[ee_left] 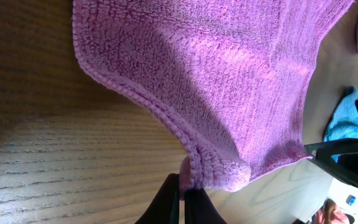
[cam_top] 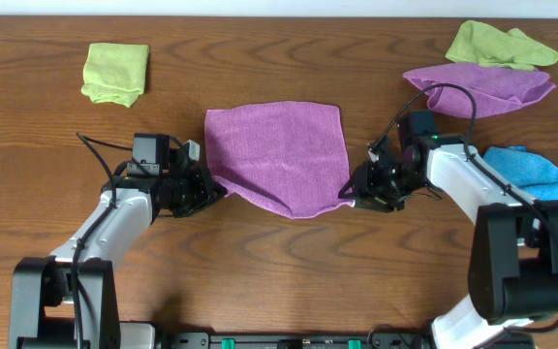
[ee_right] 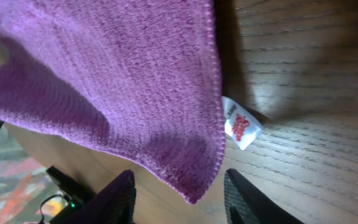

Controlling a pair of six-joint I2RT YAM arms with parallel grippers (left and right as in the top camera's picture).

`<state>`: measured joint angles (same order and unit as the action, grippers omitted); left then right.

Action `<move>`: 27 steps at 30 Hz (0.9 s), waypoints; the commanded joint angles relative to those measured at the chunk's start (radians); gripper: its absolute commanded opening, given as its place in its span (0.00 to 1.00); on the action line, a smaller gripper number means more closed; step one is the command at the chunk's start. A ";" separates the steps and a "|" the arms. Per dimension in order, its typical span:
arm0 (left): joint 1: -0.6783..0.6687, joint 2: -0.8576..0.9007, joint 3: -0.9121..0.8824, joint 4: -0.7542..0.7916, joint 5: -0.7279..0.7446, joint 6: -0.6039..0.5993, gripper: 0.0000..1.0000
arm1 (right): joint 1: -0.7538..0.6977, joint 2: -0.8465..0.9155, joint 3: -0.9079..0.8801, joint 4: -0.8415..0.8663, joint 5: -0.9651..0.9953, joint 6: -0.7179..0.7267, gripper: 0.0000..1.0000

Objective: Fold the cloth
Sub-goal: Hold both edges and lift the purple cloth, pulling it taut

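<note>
The magenta-purple cloth lies spread at the table's middle, its near edge slightly lifted. My left gripper is at the cloth's near-left corner. In the left wrist view the cloth bunches at the corner, and the left gripper is shut on that hem. My right gripper is at the near-right corner. In the right wrist view the right gripper stands open, its jaws either side of the cloth corner without touching it. A small white tag sticks out just beside that corner.
A folded lime-green cloth sits at the back left. At the back right a paler lilac cloth lies with another lime-green cloth behind it. A blue cloth lies by the right arm.
</note>
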<state>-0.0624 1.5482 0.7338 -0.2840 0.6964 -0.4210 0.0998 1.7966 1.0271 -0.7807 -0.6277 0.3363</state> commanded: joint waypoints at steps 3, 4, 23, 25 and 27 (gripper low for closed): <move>0.003 -0.005 0.010 -0.004 0.000 0.017 0.06 | 0.008 0.042 -0.002 0.000 0.016 0.031 0.42; 0.003 -0.005 0.010 -0.004 0.000 0.017 0.06 | 0.008 0.042 -0.002 0.000 0.010 0.030 0.40; 0.003 -0.111 0.056 -0.116 -0.010 0.006 0.06 | 0.010 0.026 0.043 -0.077 -0.080 0.028 0.02; 0.003 -0.187 0.073 -0.196 -0.059 0.008 0.06 | 0.013 -0.005 0.063 -0.119 -0.079 0.014 0.02; 0.003 -0.253 0.074 -0.256 -0.089 0.010 0.06 | 0.018 -0.044 0.066 -0.137 -0.079 0.014 0.01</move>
<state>-0.0624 1.3800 0.7734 -0.4961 0.6655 -0.4198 0.1009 1.8194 1.0630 -0.9039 -0.6807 0.3710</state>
